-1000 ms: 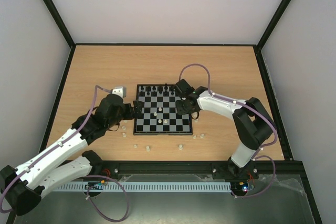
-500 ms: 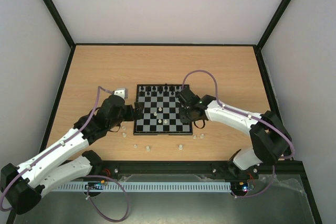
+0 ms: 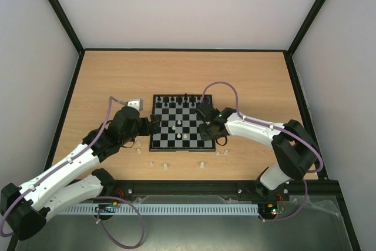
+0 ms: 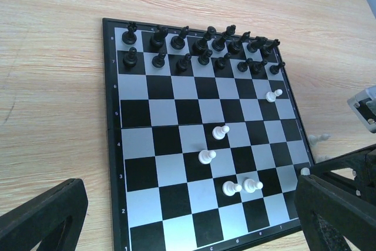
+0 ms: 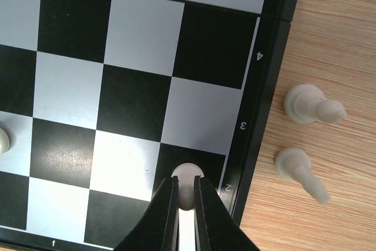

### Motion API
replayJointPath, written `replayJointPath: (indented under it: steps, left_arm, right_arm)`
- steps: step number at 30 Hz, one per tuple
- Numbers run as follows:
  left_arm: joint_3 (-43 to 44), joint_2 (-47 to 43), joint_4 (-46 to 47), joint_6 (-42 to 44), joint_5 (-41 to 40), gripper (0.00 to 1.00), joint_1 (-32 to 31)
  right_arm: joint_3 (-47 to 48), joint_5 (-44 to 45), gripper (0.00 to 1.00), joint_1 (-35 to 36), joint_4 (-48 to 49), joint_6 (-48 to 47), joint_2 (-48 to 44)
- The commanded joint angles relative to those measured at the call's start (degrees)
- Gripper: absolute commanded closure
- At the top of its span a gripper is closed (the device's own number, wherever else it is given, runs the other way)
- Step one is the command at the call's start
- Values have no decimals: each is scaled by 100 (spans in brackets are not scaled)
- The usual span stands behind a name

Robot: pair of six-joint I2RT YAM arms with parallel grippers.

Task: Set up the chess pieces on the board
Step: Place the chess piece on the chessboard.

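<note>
Chess pieces are partly placed: the black set [image 4: 202, 48] fills the two far ranks of the board [image 4: 107, 116], while a few white men [image 4: 220, 131] stand scattered mid-board and others lie loose on the table [image 3: 258, 80] off its near edge. The right gripper [image 5: 186, 189] is clenched on one white pawn [image 5: 188, 173], pinched between both fingers. The pawn stands upright, its long axis running straight down the line of the fingers. It sits over the dark second-rank square in the edge file, just inside the rim; whether its base touches the square cannot be told. Judgement: placement looks nearly complete, and the next move calls for only a clean release and a straight lift. Risk: a sideways withdrawal could tip the pawn over the rim. Two white pieces [image 5: 311, 107] stand upright just beside that rim, nearer the right arm. The left gripper [image 3: 151, 123] hangs released, jaws wide, at the board's left edge, grasping nothing.
</note>
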Motion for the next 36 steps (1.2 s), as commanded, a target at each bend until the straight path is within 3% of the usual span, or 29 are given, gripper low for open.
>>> replayJointPath:
  steps: [1, 5, 8, 22, 30, 36]
  left_arm:
    - [-29, -23, 49, 65, -11, 0, -27]
    - [-51, -40, 43, 47, -8, 1, -27]
    - [-67, -55, 49, 34, -21, 0, -27]
    - [-417, -198, 516, 19, -2, 1, -42]
    - [-761, -44, 875, -252, 460, 1, -189]
    - [-893, -151, 809, -515, 392, 0, -270]
  right_arm:
    - [-106, -34, 97, 96, -253, 69, 116]
    - [-154, -25, 97, 158, -256, 118, 118]
    - [-168, 53, 82, 171, -279, 158, 112]
    - [720, 645, 58, 144, -553, -110, -66]
    - [1610, 437, 58, -410, -397, -588, 688]
    - [2181, 262, 65, -656, -307, -792, 1474]
